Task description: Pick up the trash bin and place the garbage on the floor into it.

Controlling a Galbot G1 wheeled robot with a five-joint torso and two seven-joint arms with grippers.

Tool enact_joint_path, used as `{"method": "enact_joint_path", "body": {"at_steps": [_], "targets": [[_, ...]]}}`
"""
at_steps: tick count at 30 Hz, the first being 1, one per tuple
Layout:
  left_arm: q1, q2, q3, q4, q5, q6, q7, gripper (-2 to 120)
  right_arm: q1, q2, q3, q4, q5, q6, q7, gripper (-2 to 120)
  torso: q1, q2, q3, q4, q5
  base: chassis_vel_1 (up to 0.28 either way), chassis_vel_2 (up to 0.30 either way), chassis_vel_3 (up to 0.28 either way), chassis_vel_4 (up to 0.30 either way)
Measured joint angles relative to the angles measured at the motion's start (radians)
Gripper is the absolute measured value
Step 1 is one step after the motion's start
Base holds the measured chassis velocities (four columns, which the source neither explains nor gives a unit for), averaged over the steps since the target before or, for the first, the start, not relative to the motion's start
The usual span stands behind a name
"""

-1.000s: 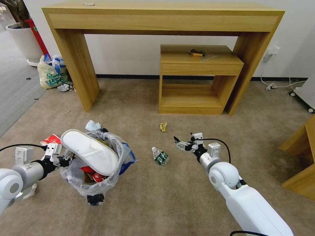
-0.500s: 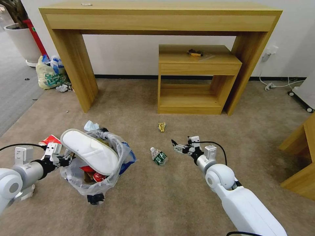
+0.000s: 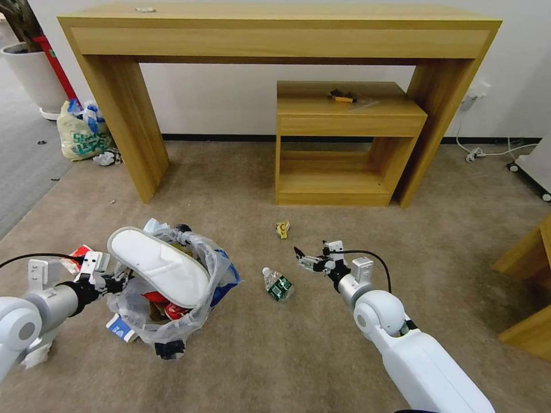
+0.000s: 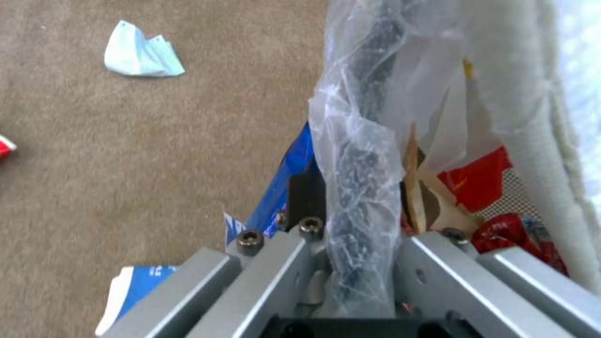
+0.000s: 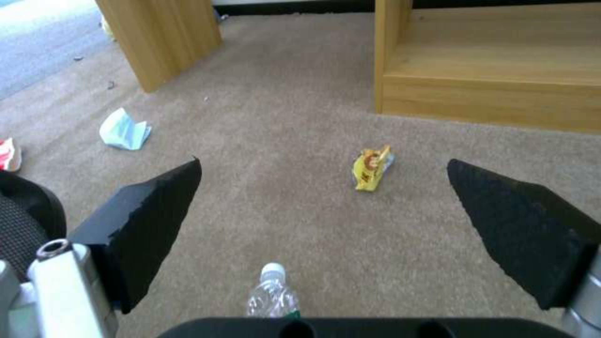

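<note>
The trash bin (image 3: 198, 310), black with a clear crinkly bag, hangs tilted above the carpet. My left gripper (image 3: 112, 282) is shut on its bag-wrapped rim (image 4: 360, 178). A white slipper (image 3: 158, 267) lies across the top of the bin, over red wrappers and cardboard (image 4: 482, 180). My right gripper (image 3: 303, 261) is open, low over the carpet and just right of a small plastic bottle (image 3: 277, 284). In the right wrist view the bottle (image 5: 272, 293) lies below the open gripper (image 5: 324, 164), with a yellow wrapper (image 5: 371, 167) beyond. Also on the floor are a tissue (image 5: 125, 129), a red carton (image 3: 77, 252) and a blue carton (image 3: 120, 328).
A large wooden desk (image 3: 275, 34) stands against the wall with a low shelf unit (image 3: 344, 143) under it. A yellowish shopping bag (image 3: 80, 137) and a white planter (image 3: 31, 71) sit at the far left. Cables (image 3: 488, 152) and more wooden furniture (image 3: 525, 269) are at the right.
The whole view has shifted a little. My right gripper has edged slightly closer to the bottle. A blue carton now shows beneath the bin, which my left gripper still holds.
</note>
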Motion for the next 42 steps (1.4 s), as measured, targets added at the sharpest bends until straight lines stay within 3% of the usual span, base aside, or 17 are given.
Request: {"method": "enact_joint_path", "body": {"at_steps": [9, 21, 32, 42], "targets": [[0.003, -0.009, -0.004, -0.005, 0.001, 0.000, 0.000, 0, 0.015, -0.009, -0.037, -0.066, -0.003, -0.020, -0.031, 100, 0.000, 0.000, 0.000, 0.0000, 0.0000, -0.086, 0.078, 0.075, -0.077], [0.004, -0.014, -0.010, -0.013, -0.005, 0.000, -0.019, 0, 0.129, -0.021, -0.155, -0.350, -0.091, -0.022, -0.296, 100, 0.000, 0.000, 0.000, 0.0001, 0.0000, -0.006, 0.009, 0.008, -0.009], [0.008, -0.025, 0.004, -0.014, -0.019, 0.000, -0.040, 0, 0.277, 0.107, -0.222, -0.634, -0.256, 0.024, -0.402, 100, 0.000, 0.000, 0.000, 0.0003, 0.0000, 0.000, 0.000, 0.000, 0.000], [-0.003, -0.036, 0.021, -0.015, -0.019, 0.000, -0.043, 0, 0.308, 0.139, -0.240, -0.710, -0.268, 0.001, -0.439, 100, 0.000, 0.000, 0.000, -0.0002, -0.0001, 0.000, 0.000, 0.000, 0.000]]}}
